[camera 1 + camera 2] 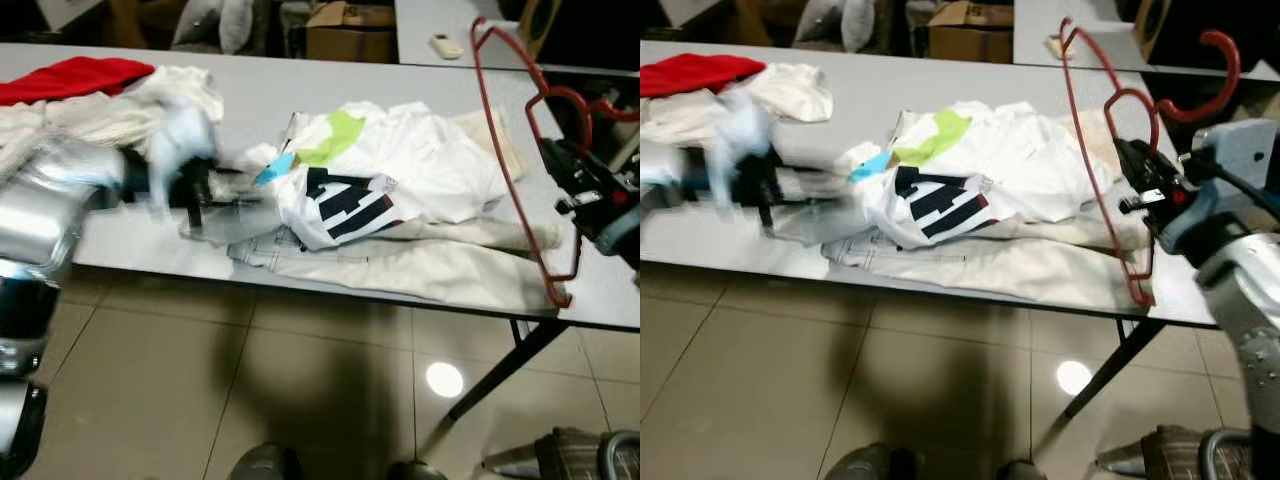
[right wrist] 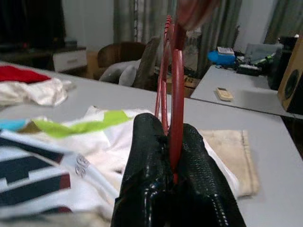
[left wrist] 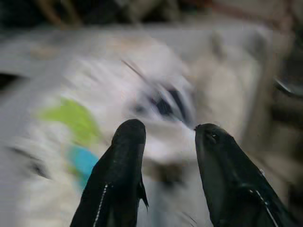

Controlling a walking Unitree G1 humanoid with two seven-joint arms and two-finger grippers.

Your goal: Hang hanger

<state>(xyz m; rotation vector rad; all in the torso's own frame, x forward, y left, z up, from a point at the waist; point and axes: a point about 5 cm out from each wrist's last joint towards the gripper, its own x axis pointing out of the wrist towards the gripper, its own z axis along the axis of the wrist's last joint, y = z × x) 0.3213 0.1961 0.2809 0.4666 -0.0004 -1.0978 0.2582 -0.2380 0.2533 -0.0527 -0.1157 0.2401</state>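
Observation:
A red wire hanger [image 1: 511,170] stands nearly upright over the right end of the grey table [image 1: 250,90]. My right gripper [image 1: 1140,165] is shut on it just below the hook, and in the right wrist view the red wire [image 2: 176,94] sits pinched between the two black fingers. A white garment [image 1: 420,150] with green, blue and black print lies crumpled mid-table, on top of beige trousers [image 1: 420,265]. My left gripper [image 1: 215,190], blurred by motion, is at the garment's left edge. Its fingers [image 3: 128,142] are open with nothing between them.
A red cloth [image 1: 70,75] and a pile of white clothes [image 1: 130,110] lie at the table's left end. A cardboard box [image 1: 350,30] and a second table with a remote [image 1: 445,45] stand behind. Below are a slanted table leg [image 1: 500,370] and tiled floor.

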